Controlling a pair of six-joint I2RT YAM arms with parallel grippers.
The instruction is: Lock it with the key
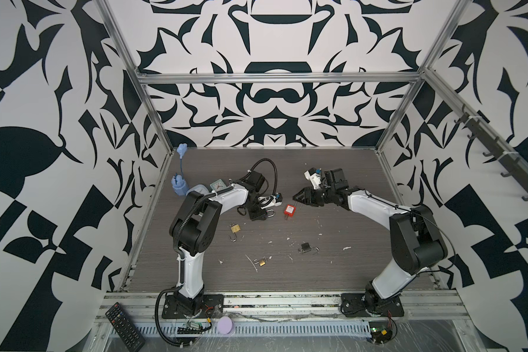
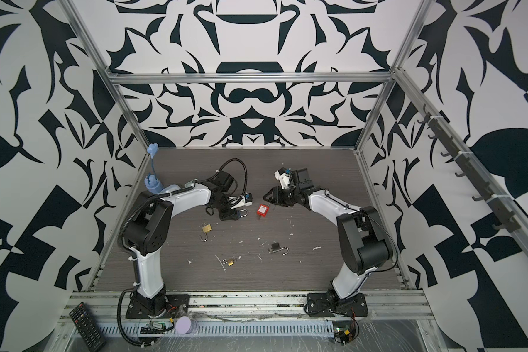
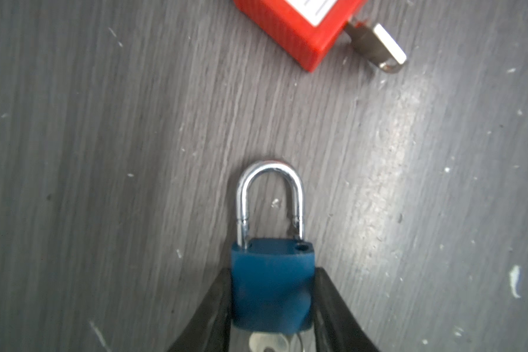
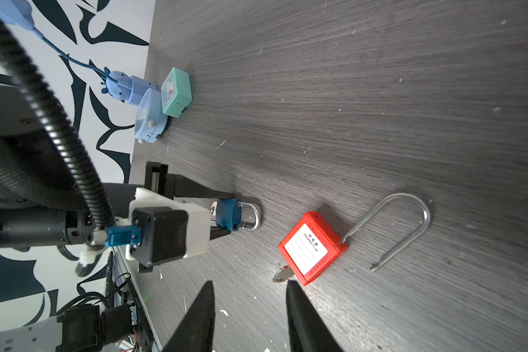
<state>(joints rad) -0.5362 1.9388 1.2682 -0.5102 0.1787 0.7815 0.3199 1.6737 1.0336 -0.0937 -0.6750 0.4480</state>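
A blue padlock (image 3: 272, 286) lies on the dark wood table (image 3: 104, 152), and my left gripper (image 3: 272, 271) is shut on its body, one finger on each side. Its silver shackle (image 3: 270, 195) stands raised, with one leg just out of its hole. A silver key (image 3: 269, 343) sticks out of the lock's underside, between the fingers. Both top views show this lock (image 1: 270, 213) (image 2: 243, 213). My right gripper (image 4: 250, 285) is open and empty just short of a red padlock (image 4: 310, 248), whose key (image 4: 282, 274) is in it and whose long shackle (image 4: 409, 219) is swung open.
Two brass padlocks (image 1: 234, 228) (image 1: 262, 261) and a dark one (image 1: 306, 246) lie nearer the front, all with open shackles. A teal clock (image 1: 216, 184) and blue toys (image 1: 179, 186) sit at the back left. A remote (image 1: 124, 323) lies off the table.
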